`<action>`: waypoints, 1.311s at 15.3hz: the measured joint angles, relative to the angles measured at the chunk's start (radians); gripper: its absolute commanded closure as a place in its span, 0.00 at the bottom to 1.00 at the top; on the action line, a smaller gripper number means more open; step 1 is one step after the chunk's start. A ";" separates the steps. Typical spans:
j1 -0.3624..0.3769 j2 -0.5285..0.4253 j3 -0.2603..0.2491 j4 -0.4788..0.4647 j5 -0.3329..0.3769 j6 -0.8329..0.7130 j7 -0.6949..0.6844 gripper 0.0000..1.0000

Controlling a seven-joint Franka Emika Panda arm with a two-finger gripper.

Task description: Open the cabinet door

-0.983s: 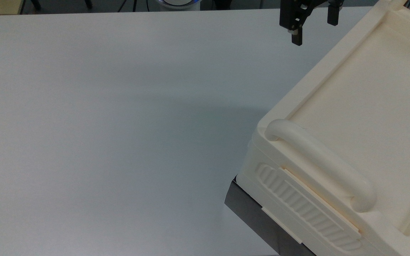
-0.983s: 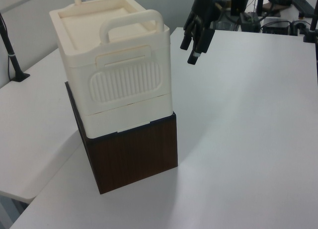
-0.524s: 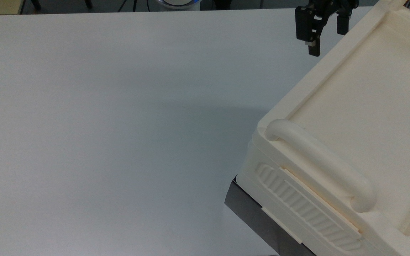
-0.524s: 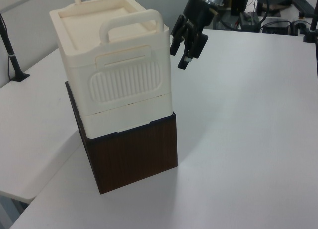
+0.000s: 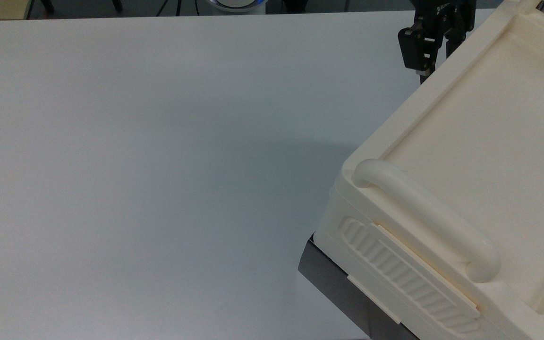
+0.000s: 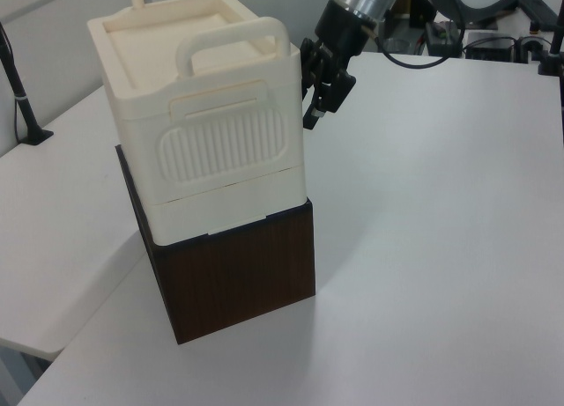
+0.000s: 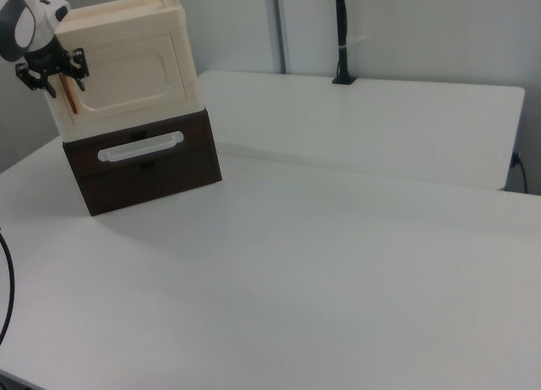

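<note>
Cream plastic forms the cabinet door (image 7: 128, 74), a flat panel with a recessed rectangular inset and a thin copper-orange bar handle (image 7: 71, 98) standing upright near the right view's left edge of the panel. The door lies flush with the front of the cream cabinet (image 6: 203, 124), which sits on a dark brown wooden drawer box (image 6: 233, 278) on the white bench (image 5: 158, 165). The black pincer (image 7: 52, 71) hangs just beside that handle end of the door, close against the cabinet's front face; in the top view the pincer (image 5: 430, 45) sits at the cabinet's edge, and in the left view the pincer (image 6: 322, 84) is right by the cabinet's corner, below its wrist. Its fingers (image 5: 416, 47) stand well parted with the bar handle between them, though whether they touch the handle cannot be told. Faint white lettering on the pincer body is too small to read. A thick rounded tube handle (image 5: 423, 217) and a ribbed side panel (image 6: 220, 146) lie well apart from the pincer.
</note>
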 measured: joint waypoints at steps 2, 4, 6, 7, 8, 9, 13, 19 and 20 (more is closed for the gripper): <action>0.000 0.000 0.000 0.000 0.001 0.000 -0.004 0.56; 0.000 0.000 0.000 0.000 0.001 0.000 -0.005 0.62; 0.001 -0.001 0.001 0.000 0.004 0.000 -0.007 0.82; 0.001 -0.001 0.001 0.000 0.004 0.000 -0.007 0.87; 0.001 -0.001 0.001 0.000 0.005 0.000 -0.007 0.90; 0.001 -0.002 0.000 0.000 0.005 -0.001 -0.007 0.93; -0.001 -0.003 -0.002 0.000 0.021 -0.010 -0.006 0.96; -0.005 -0.009 -0.007 0.016 0.021 -0.084 -0.007 0.91; -0.008 -0.016 -0.010 0.021 0.021 -0.121 -0.008 0.82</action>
